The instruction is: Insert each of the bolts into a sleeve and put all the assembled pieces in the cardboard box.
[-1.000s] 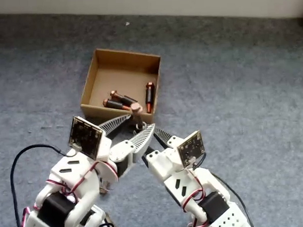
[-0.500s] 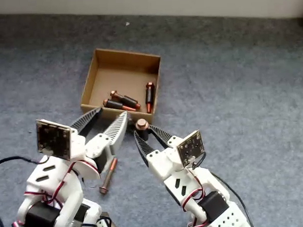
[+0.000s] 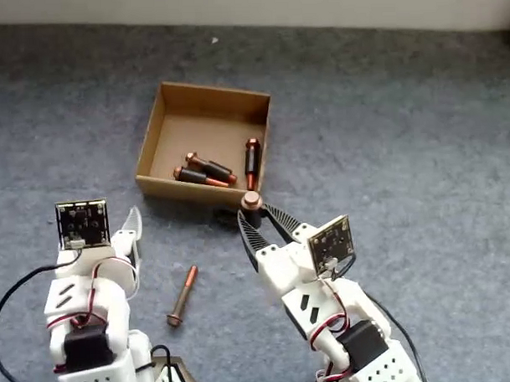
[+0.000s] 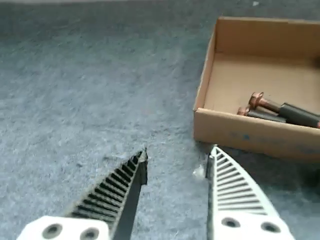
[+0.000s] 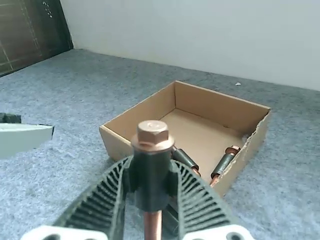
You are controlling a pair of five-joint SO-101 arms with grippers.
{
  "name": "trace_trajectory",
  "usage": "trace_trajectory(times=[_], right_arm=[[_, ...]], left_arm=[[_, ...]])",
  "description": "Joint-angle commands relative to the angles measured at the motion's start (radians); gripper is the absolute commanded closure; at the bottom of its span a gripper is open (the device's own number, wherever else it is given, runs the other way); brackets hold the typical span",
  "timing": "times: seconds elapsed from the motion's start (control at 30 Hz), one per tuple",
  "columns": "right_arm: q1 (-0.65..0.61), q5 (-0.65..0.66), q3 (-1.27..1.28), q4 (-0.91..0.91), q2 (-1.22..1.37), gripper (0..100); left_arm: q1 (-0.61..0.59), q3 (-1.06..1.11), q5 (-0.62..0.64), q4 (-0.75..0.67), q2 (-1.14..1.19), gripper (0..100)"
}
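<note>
The cardboard box (image 3: 196,126) sits at the middle back of the carpet. It holds three bolt-in-sleeve pieces, two lying together (image 3: 201,171) and one by the right wall (image 3: 252,160). My right gripper (image 3: 254,213) is just in front of the box's near right corner, shut on a black sleeve with a copper bolt (image 5: 150,167) through it, bolt head (image 5: 152,133) up. My left gripper (image 3: 132,234) hangs open over bare carpet at the left, with nothing between its fingers (image 4: 134,177). A loose copper bolt (image 3: 182,295) lies on the carpet between the two arms.
Grey carpet covers the whole work surface, with open room to the right of and behind the box. In the left wrist view, the box's front wall (image 4: 255,136) stands close ahead. A pale wall runs along the far edge.
My left gripper let go of the piece and drew back to the left, uncovering the loose bolt. My right gripper kept the assembled piece and shifted slightly right, toward the box.
</note>
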Motion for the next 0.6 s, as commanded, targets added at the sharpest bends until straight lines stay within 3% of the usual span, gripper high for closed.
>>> trace_trajectory(times=[0.0,0.1,0.33,0.57], right_arm=[[0.016,0.008,0.105,0.001,-0.004,99.4],[0.056,0.008,0.065,0.001,-0.004,99.4],[0.091,0.009,-0.084,-0.120,0.068,99.4],[0.091,0.009,-0.286,-0.486,0.595,99.4]], left_arm=[[-0.050,0.168,-0.054,-0.144,-0.002,89],[-0.036,0.200,-0.124,-0.206,-0.002,93],[0.065,0.202,-0.140,-0.157,-0.002,93],[0.065,0.202,-0.140,-0.155,-0.002,93]])
